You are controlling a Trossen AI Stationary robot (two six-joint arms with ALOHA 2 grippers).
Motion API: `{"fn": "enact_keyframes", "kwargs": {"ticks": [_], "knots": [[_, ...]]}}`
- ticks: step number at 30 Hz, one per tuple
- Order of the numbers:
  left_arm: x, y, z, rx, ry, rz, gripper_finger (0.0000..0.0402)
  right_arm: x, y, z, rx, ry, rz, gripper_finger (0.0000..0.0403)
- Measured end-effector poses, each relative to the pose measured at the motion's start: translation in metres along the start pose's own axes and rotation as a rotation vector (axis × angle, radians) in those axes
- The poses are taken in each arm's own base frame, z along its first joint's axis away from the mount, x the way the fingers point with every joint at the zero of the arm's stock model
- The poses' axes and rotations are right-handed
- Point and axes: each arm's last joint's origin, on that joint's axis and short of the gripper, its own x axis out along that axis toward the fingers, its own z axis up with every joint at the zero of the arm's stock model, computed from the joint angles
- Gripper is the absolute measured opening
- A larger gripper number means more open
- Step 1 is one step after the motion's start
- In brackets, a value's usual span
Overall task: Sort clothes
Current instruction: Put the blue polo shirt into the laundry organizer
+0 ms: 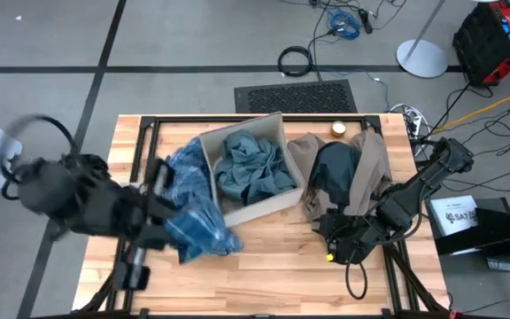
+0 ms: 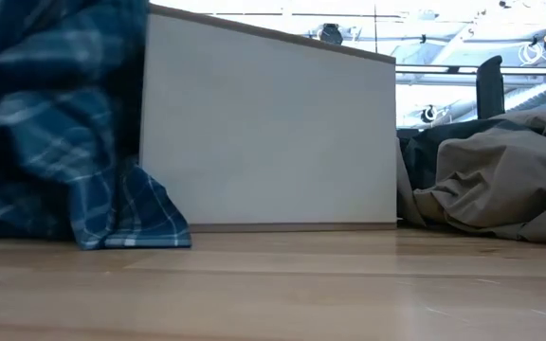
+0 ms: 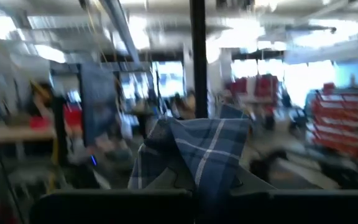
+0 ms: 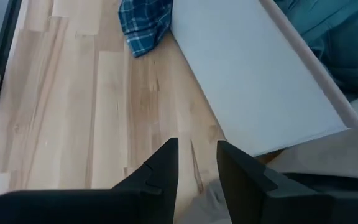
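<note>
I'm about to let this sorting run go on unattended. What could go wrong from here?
1. The left gripper is shut on the plaid shirt, which drapes against the cardboard box; lifting may drag or tip the box.
2. The shirt's tail lies on the table and could snag the box corner.
3. The right gripper is well above the table by the taupe piece and could catch it when moving down.

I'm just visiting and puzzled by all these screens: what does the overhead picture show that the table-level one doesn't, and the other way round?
Only overhead: both dark arms, the left pincer at the shirt, the right pincer near the table's front, and a crumpled teal-green garment inside the box. Only table-level: bright ceiling beyond. Both: the blue-white plaid shirt, the tan cardboard box and the taupe-brown garment.
</note>
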Motion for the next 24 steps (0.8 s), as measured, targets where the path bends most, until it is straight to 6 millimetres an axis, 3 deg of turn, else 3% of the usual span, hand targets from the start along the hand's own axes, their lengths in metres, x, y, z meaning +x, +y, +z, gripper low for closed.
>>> {"fn": "enact_keyframes", "kwargs": {"ticks": [7,13,19,24], "knots": [[-0.004,-0.004,-0.030,-0.108,0.284,-0.023,0.0009,0.009,-0.002,0.014,0.047,-0.162,-0.160,0.0098],[-0.021,-0.003,-0.067,-0.178,0.665,-0.020,0.0009,0.047,-0.003,0.017,0.036,-0.018,-0.147,0.0098],[-0.044,0.003,-0.109,-0.223,1.063,0.197,0.0009,0.089,-0.011,0.019,0.004,0.097,-0.216,0.0098],[-0.038,-0.009,-0.137,-0.282,1.170,0.193,0.0009,0.109,-0.028,0.022,0.025,0.142,-0.286,0.0098]]}}
